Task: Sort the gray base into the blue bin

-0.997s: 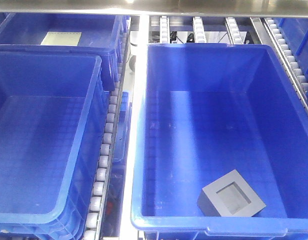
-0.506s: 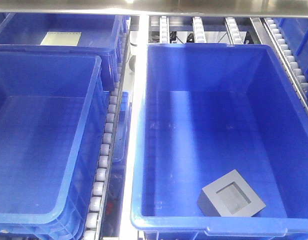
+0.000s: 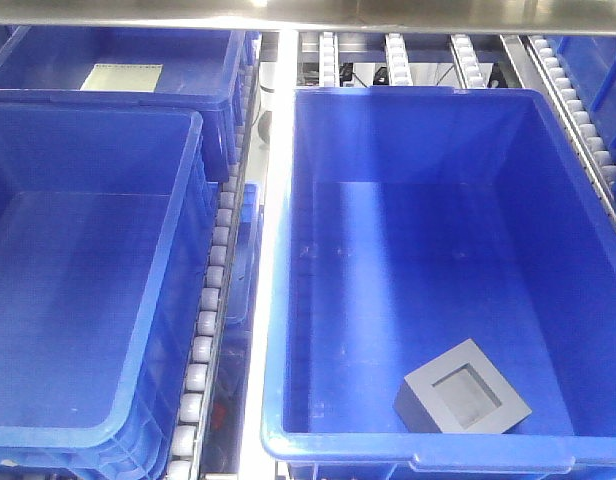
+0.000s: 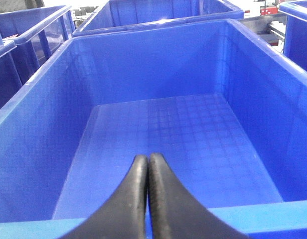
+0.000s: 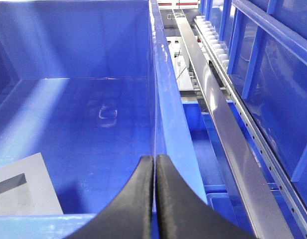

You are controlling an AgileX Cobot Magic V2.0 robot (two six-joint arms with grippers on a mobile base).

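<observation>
Left gripper: clenched, black fingers pressed together with nothing between them, above the near rim of an empty left bin.
Right gripper: clenched on nothing, over the near rim of the blue bin, close to its right wall.
Gray base: on the floor of the blue bin, at about 5 o'clock, near the front wall, recess facing up.
Roller track: between the two front bins.
Far bin: at 11 o'clock, holding a pale flat sheet.
</observation>
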